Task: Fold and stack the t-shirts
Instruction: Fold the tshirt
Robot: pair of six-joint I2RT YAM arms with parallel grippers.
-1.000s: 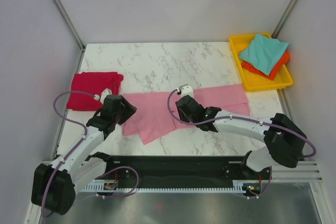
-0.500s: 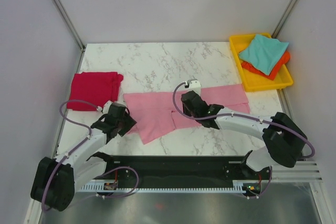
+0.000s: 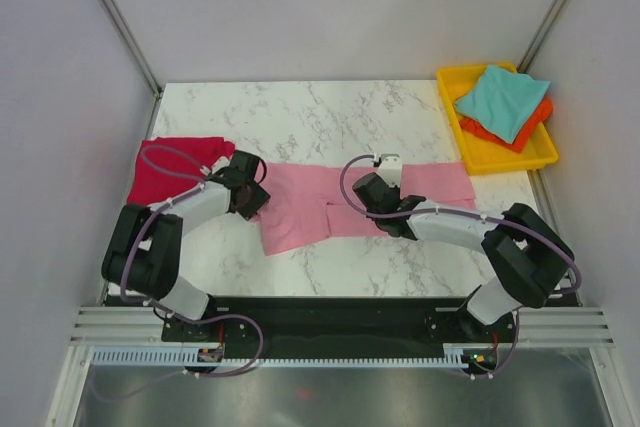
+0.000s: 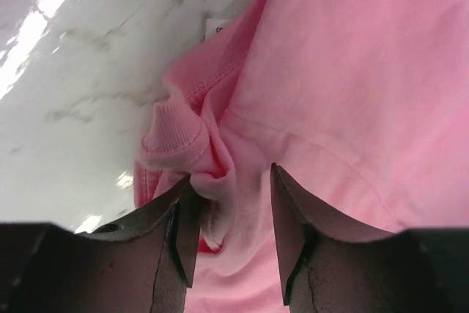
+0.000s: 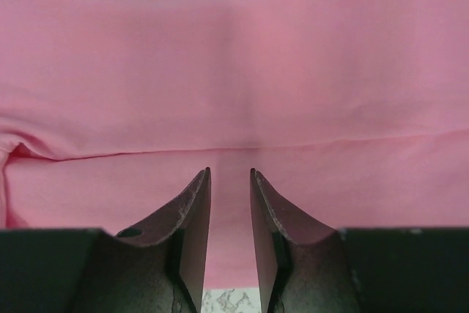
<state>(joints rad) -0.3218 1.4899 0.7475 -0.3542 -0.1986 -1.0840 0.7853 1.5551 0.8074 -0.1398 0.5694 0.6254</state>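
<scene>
The pink t-shirt [image 3: 300,202] is spread across the middle of the marble table [image 3: 300,117], lying as a long band with a folded flap jutting toward the near edge. The left end effector [image 3: 255,199] is set at the shirt's left end. In the left wrist view, its jaws are seen moderately apart [image 4: 230,174], with a bunched, ribbed edge of the pink cloth [image 4: 352,71] gathered between them. The bunch is pressed against one finger [image 4: 183,225], while a gap is left toward the other, so the cloth is not clamped.

The right end effector [image 3: 358,197] is placed over the shirt near its middle. In the right wrist view, its jaws are held narrow [image 5: 229,174], a slim gap being left between them. Flat pink cloth [image 5: 234,56] with a crease across it is seen ahead, and nothing is seen pinched.

A red t-shirt [image 3: 155,177] is laid folded on the table at the left, just beside the pink one, and is partly covered by the left arm. At the far right corner, a yellow tray [image 3: 505,159] is seen, in which a teal t-shirt [image 3: 500,97] is piled loosely on top of an orange t-shirt [image 3: 528,125].
</scene>
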